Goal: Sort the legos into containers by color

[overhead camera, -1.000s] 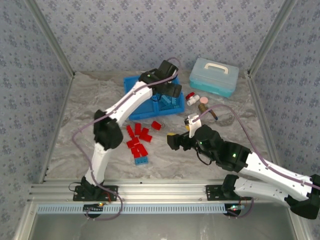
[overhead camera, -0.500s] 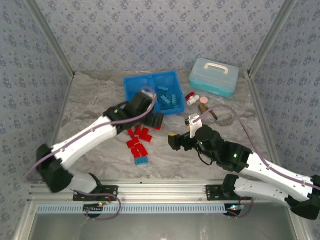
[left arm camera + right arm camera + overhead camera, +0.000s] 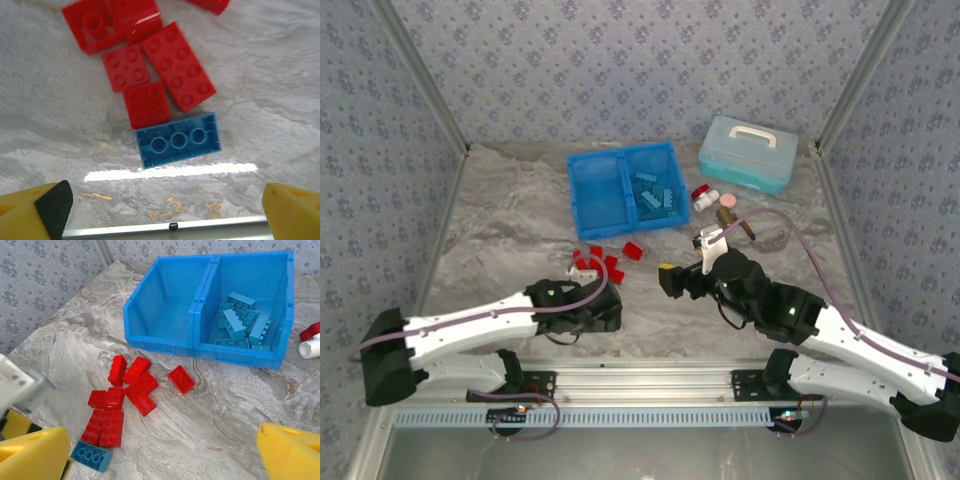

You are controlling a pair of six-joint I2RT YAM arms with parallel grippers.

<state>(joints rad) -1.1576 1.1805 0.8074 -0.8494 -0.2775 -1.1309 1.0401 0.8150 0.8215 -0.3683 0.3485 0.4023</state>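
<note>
Nearby, case (image 3: pixel 748 152) and bottles (image 3: pixel 705 196) crowd the bin (image 3: pixel 595 200); left fingers (image 3: pixel 30 215), right fingers (image 3: pixel 290 450) apparently wide.

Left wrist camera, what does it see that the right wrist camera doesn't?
Left wrist: the left fingers, wide apart, and a metal rail at the table edge. Right wrist: the blue bin with light blue legos in its right compartment, plus the right fingers. Both: the loose blue lego beside the red legos.

Grey floral-papered walls (image 3: pixel 620 60) — marbled tabletop (image 3: pixel 510 220).
</note>
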